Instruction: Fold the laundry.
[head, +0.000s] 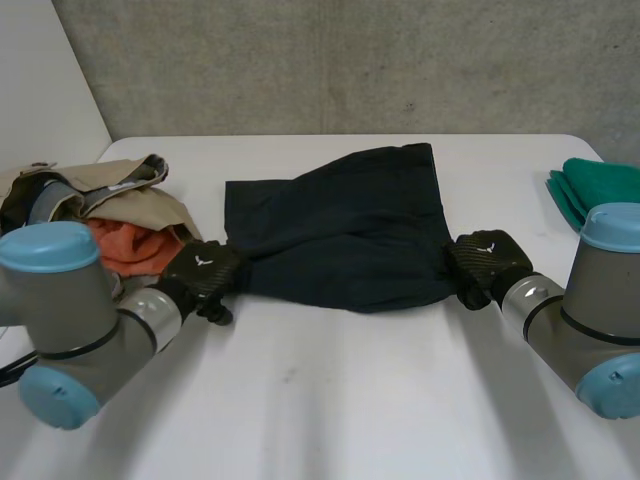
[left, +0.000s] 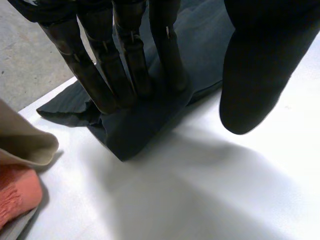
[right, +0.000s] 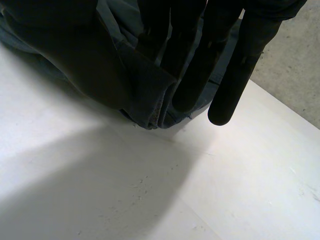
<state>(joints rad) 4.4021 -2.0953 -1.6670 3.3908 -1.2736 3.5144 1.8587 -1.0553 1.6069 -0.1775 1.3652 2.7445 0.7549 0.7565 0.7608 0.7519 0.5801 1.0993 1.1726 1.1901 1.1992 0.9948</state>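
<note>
Navy cloth (head: 340, 230): spread mid-table (head: 330, 400), rumpled, its near edge between the two hands.
Left hand (head: 200, 270): on the cloth's near left corner; straight fingers (left: 95, 85) press the fabric down, with the thumb (left: 255, 75) held apart over bare table.
Right hand (head: 485, 262): at the near right corner; the bunched hem is pinched between the thumb (right: 65, 60) and the inner fingers, and the outer fingers (right: 235, 75) reach past the edge.
Beige garment (head: 130, 195): heaped just beside the left hand, partly over an orange towel (head: 125, 248).
Green fabric (head: 600, 185): at the far right edge, well apart from the cloth.
</note>
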